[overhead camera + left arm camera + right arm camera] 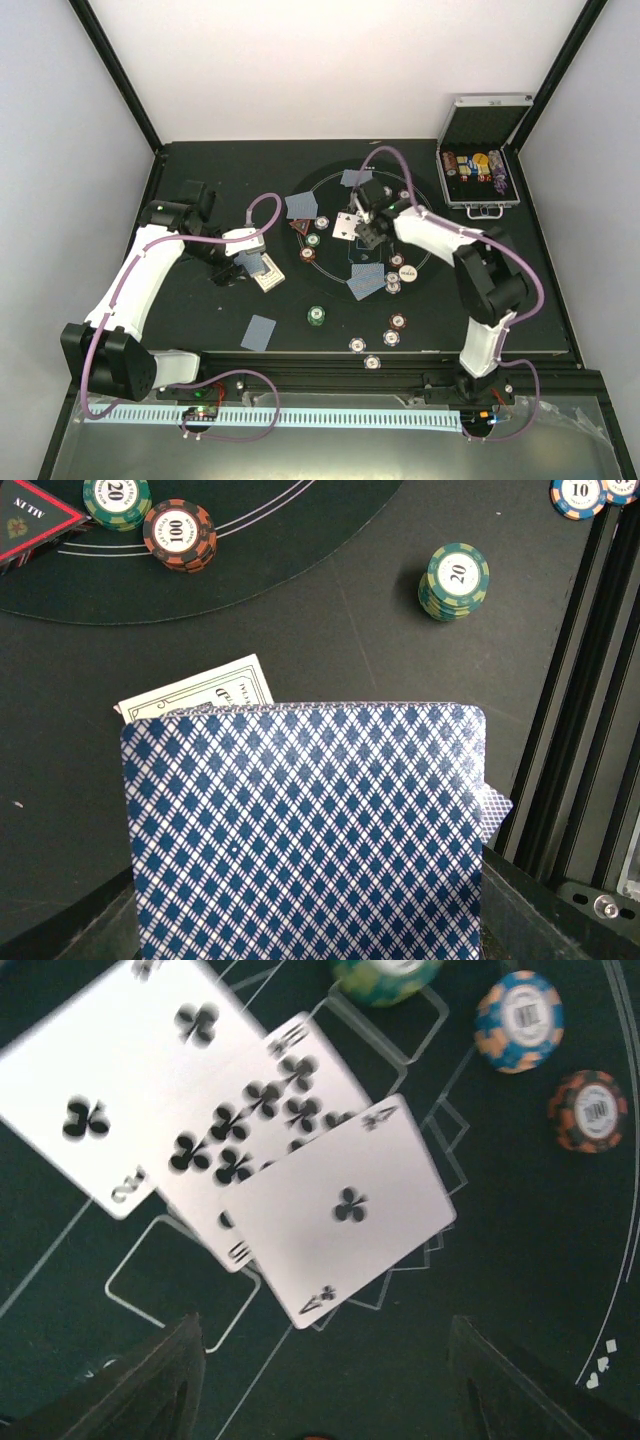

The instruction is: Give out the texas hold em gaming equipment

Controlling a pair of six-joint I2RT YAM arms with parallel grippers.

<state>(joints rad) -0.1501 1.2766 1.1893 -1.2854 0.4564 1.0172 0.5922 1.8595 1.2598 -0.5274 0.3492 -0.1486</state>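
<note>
- Left arm's over the left half of the table, and its left fingers [243, 268] are clamped tight on a deck of blue diamond-backed cards [305, 830], held just above the table.
- A white printed paper slip [205, 693] pokes out from behind that deck.
- Over to the right arm: the right fingers [150, 1390] stand well apart, nothing between them, hovering above the round black mat [330, 275] in the middle of the table.
- Right below them, three face-up clubs are fanned and overlapping: the two of clubs [110, 1090], a many-pip club card [255, 1125] and the ace of clubs [345, 1210] on top.
- Chips near that fan: a blue-orange chip [518, 1020], a red-brown chip [587, 1110] and a green one [385, 975] at the top edge of the wrist view.
- The red triangular marker [30, 520] lies on the mat's left side, with a green 20 stack [117, 500] and a red-brown 100 stack [180, 535] just beside it.
- Another green 20 stack [454, 580] sits off the mat, toward the near edge.
- A white round button [408, 272] rests on the mat's right side.
- Face-down cards lie scattered: one [260, 332] near the near edge, a pair [368, 280] on the mat's near side, others toward the far side.
- The silver case [495, 102] stands open in the far right corner, chip rolls inside.
</note>
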